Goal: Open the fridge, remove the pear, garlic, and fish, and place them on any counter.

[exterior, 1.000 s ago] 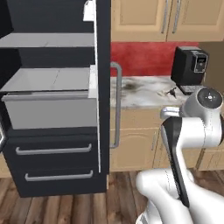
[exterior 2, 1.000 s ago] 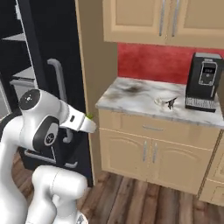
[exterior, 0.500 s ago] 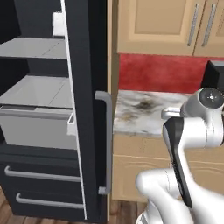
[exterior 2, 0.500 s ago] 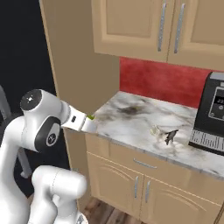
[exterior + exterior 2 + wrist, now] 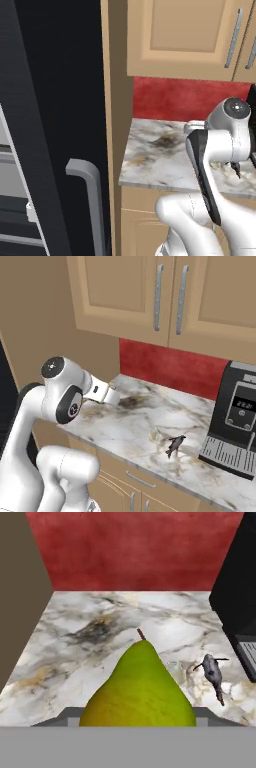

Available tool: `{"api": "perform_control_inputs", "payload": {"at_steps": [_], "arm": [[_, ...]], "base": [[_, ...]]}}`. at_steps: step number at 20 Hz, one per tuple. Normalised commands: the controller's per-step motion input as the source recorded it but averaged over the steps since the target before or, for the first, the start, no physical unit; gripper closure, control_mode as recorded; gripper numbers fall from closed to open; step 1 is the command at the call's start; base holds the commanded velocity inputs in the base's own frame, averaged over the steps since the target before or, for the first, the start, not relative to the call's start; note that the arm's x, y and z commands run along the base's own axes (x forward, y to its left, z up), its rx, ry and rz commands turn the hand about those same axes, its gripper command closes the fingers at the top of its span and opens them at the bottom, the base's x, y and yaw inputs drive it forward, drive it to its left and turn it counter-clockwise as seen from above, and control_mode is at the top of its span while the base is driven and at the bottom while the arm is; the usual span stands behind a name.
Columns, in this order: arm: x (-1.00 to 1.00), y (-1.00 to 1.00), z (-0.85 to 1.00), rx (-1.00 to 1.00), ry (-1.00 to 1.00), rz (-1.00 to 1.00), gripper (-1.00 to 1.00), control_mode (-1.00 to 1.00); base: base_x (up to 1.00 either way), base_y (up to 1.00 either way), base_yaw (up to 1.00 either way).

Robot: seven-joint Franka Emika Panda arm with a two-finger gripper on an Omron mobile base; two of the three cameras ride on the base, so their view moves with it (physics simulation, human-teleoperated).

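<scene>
We carry the pear (image 5: 138, 687) clamped in the pincer (image 5: 138, 724) above the marble table (image 5: 130, 426), the fish (image 5: 174, 445) already lying there beside the coffee machine (image 5: 237, 426). Our risk, as we judge it: released from this height, the rounded fruit could roll off the front edge (or knock into the fish), and the fridge (image 5: 55, 150) door stands close at our left.
</scene>
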Motion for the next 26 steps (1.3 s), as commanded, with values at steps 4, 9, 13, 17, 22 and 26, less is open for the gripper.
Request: {"api": "perform_control_inputs", "payload": {"at_steps": [4, 9, 13, 17, 22, 26], "arm": [[0.86, -0.4, -0.97, -0.01, 0.16, 0.05, 1.0, -1.0], [0.86, -0.17, -1.0, -0.11, 0.17, 0.02, 1.0, -1.0], [0.79, -0.29, -1.0, -0.09, 0.16, 0.0, 1.0, -1.0], [0.51, -0.34, -1.0, -0.06, 0.1, 0.01, 1.0, -1.0], [0.41, -0.4, -0.81, 0.0, 0.02, 0.02, 1.0, -1.0], [0.55, -0.34, -0.49, 0.0, 0.03, 0.0, 1.0, -1.0]], "base": [[0.0, 0.0, 0.0], [0.0, 0.0, 0.0], [0.0, 0.0, 0.0], [0.0, 0.0, 0.0], [0.0, 0.0, 0.0], [0.0, 0.0, 0.0]]}}
